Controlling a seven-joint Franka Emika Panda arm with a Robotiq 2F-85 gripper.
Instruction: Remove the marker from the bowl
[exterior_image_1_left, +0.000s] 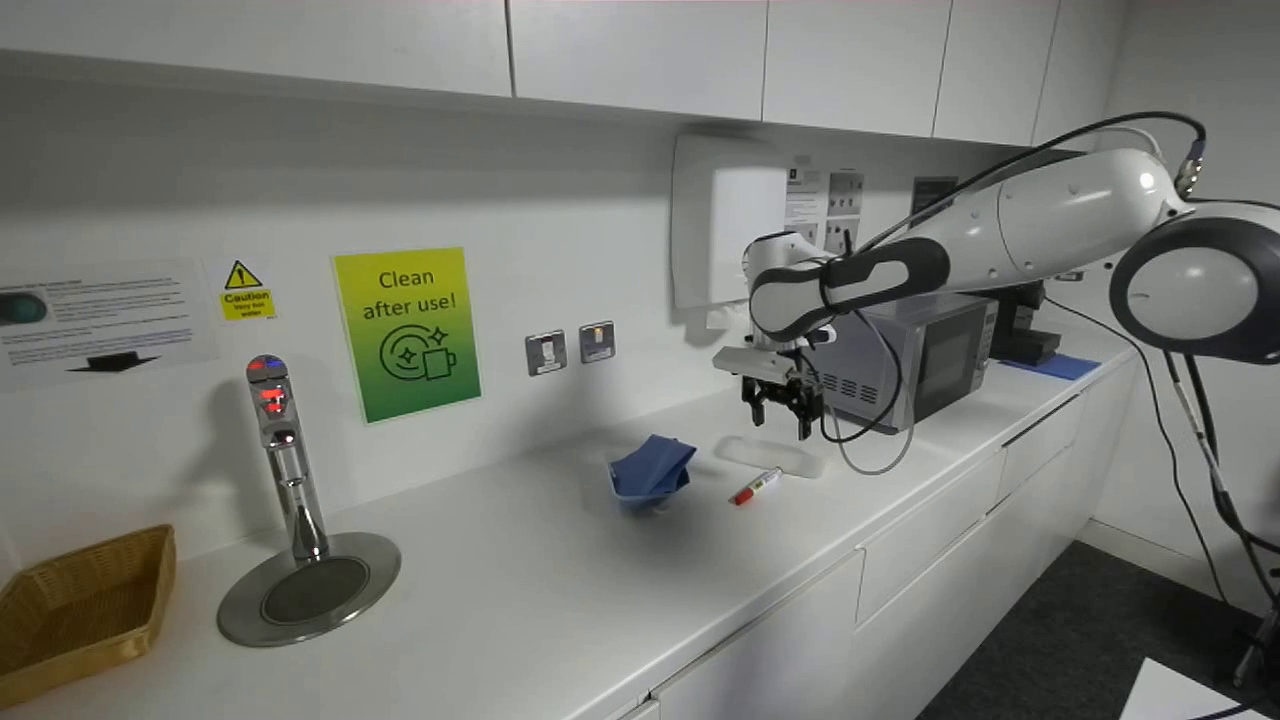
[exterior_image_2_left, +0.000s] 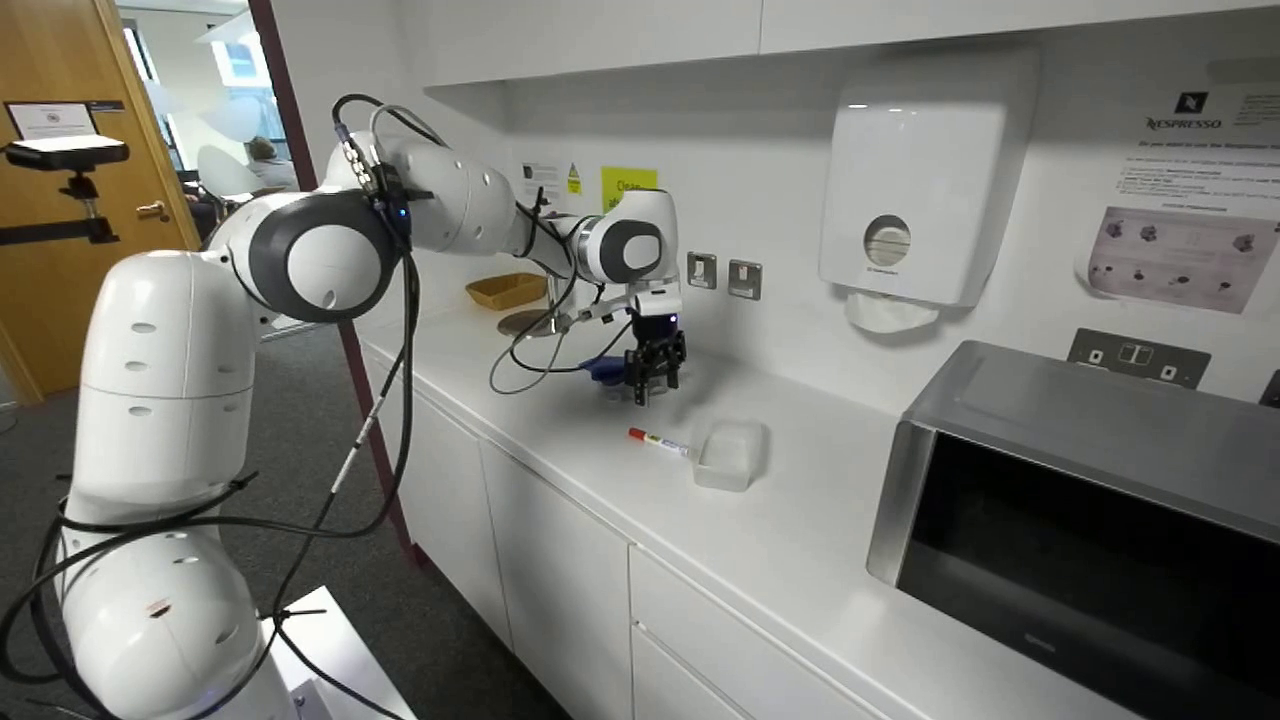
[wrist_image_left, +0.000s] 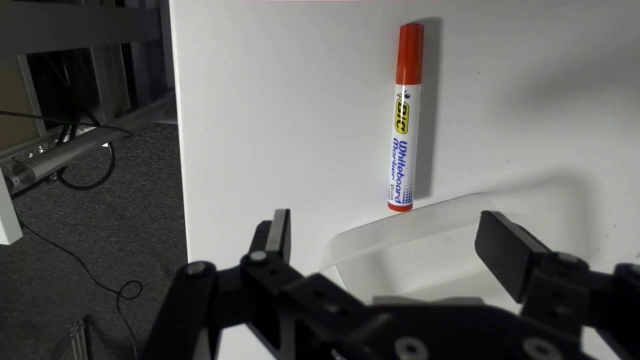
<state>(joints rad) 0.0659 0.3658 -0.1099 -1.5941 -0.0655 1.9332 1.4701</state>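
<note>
Lying on the counter (exterior_image_1_left: 480, 590): the marker (wrist_image_left: 406, 117), flat, outside the tub (exterior_image_2_left: 728, 455), its red cap pointing away from it.
Marker's other end: right by the tub's rim; whether touching or just beside, I cannot tell.
Marker's side: white, printed "BIC Whiteboard marker".
Pincer (wrist_image_left: 383, 225): pointing down above the counter, its fingers (wrist_image_left: 505, 250) spread wide; in the wrist view the tub shows between them.
Blue bundle (exterior_image_1_left: 653, 467): folded, near the marker; cloth or paper, I cannot tell, and its base is too blurred to make out.
Microwave (exterior_image_2_left: 1085, 540): on the same counter, the tub lying between it and the blue bundle.
Tap (exterior_image_1_left: 290, 460): upright, between the blue bundle and the basket (exterior_image_1_left: 160, 580) along the counter.
Wall (exterior_image_1_left: 570, 230): a green and yellow sign (exterior_image_1_left: 408, 335) reading "Clean after use!", with a towel dispenser (exterior_image_2_left: 925, 180) farther along.
</note>
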